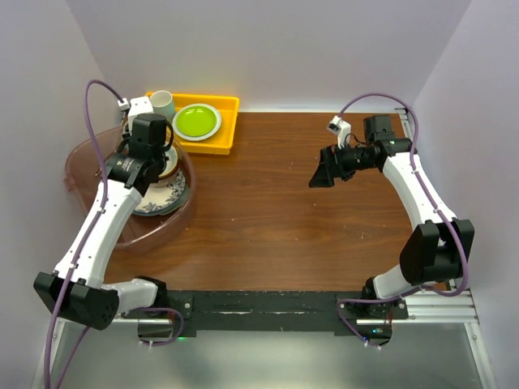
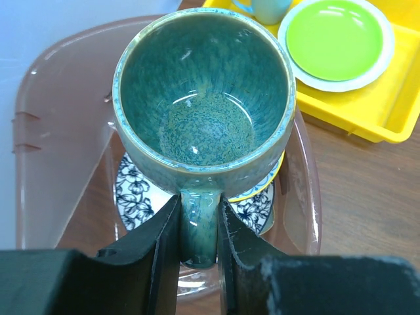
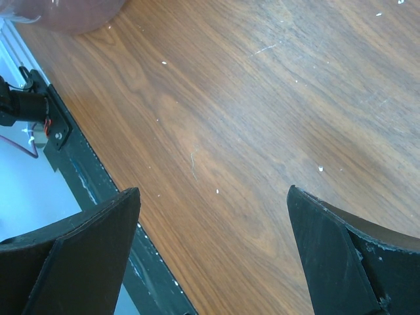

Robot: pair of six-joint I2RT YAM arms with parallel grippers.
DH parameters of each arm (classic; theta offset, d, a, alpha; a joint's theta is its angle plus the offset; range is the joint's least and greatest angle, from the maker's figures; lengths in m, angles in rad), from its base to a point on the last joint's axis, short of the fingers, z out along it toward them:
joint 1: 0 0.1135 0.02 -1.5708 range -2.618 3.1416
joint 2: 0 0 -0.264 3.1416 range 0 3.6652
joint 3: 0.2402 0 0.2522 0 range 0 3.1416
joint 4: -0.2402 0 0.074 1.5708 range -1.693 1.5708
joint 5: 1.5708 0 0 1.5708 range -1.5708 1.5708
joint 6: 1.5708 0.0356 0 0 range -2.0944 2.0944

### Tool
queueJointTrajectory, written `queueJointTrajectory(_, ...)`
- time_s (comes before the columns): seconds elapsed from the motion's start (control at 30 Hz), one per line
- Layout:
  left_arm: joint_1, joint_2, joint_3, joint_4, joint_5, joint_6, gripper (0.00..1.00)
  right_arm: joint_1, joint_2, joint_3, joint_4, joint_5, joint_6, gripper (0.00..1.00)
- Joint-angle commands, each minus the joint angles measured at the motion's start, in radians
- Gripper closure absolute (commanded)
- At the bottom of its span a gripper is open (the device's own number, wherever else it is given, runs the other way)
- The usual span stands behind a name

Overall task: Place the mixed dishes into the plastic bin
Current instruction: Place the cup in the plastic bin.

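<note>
Inside the plastic bin's (image 2: 62,164) rim, our left end effector (image 2: 199,213) grips the teal mug (image 2: 203,98) by its handle. The right end effector (image 3: 211,197) gapes wide, well apart from the bin.

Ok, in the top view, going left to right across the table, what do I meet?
bin → white mug → lime plate → right gripper. The dishes inside the bin are left out: the left arm covers them.

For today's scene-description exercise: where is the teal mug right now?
In the left wrist view, the left gripper holds the teal mug by its handle over the blue-patterned plate in the plastic bin, on the robot's left.
</note>
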Motion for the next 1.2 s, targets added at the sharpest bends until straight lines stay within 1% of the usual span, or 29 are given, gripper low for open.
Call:
queueJointTrajectory(0.0,0.02,-0.018,-0.024,0.196,0.032,0.021,1.0,-0.009,-0.024,-0.005,0.022,-0.023,-0.024,0.02)
queueJointTrajectory(0.33,0.069,-0.01,-0.114,0.249,0.075,0.021,1.0,-0.012,-0.012,-0.002,0.022,-0.028,-0.024,0.02)
queueJointTrajectory(0.8,0.089,0.022,-0.203,0.314,0.095,0.021,0.99,-0.016,-0.011,-0.003,0.02,-0.032,-0.026,0.02)
queueJointTrajectory(0.87,0.093,0.028,-0.214,0.314,0.098,0.017,0.92,-0.018,-0.011,-0.003,0.022,-0.034,-0.026,0.02)
queueJointTrajectory(0.9,0.097,0.027,-0.216,0.314,0.1,0.014,0.86,-0.018,-0.012,-0.006,0.022,-0.032,-0.026,0.02)
queueJointTrajectory(0.97,0.097,0.027,-0.219,0.311,0.103,0.011,0.78,-0.018,-0.014,-0.008,0.022,-0.032,-0.026,0.02)
queueJointTrajectory(1.0,0.098,0.025,-0.217,0.309,0.104,0.008,0.68,-0.019,-0.012,-0.01,0.023,-0.034,-0.026,0.02)
queueJointTrajectory(1.07,0.098,0.024,-0.211,0.3,0.106,0.006,0.59,-0.019,-0.014,-0.01,0.022,-0.032,-0.026,0.02)
queueJointTrajectory(1.1,0.098,0.022,-0.207,0.297,0.106,0.003,0.52,-0.019,-0.014,-0.008,0.023,-0.034,-0.026,0.02)
queueJointTrajectory(1.17,0.098,0.017,-0.193,0.279,0.104,0.001,0.46,-0.019,-0.014,-0.007,0.023,-0.034,-0.026,0.02)
